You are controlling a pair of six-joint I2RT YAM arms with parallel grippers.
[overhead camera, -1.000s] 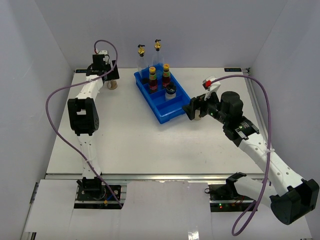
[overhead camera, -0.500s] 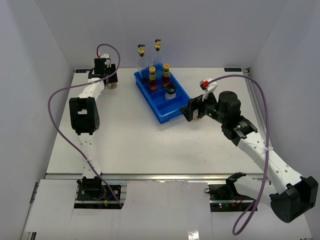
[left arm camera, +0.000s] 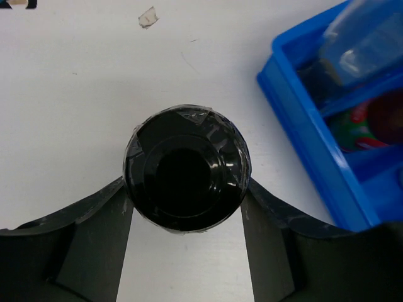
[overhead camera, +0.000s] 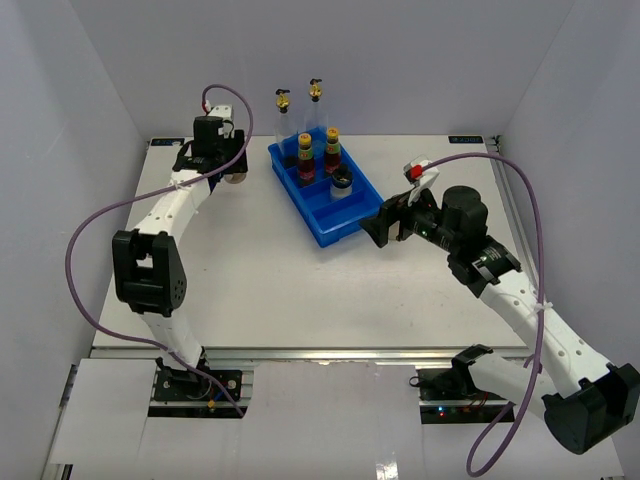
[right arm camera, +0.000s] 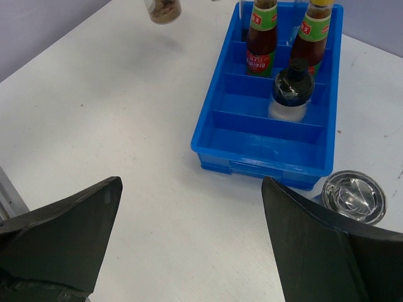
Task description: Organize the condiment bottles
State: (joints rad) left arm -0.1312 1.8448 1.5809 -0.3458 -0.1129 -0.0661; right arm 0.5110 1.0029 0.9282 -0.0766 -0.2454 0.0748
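My left gripper is shut on a squat black-capped jar, one finger on each side of it. In the right wrist view the jar hangs a little above the table, left of the blue tray. The tray holds two dark red sauce bottles and the other black-capped jar. Two tall clear bottles with gold-black spouts stand at its far end. My right gripper is open and empty beside the tray's near right corner.
A shiny round metal object lies on the table just right of the tray's near end. White walls stand behind the table and on both sides. A scrap of tape lies on the table.
My left gripper has moved up, with the jar in it. My right gripper has shifted slightly to the left and nearer.
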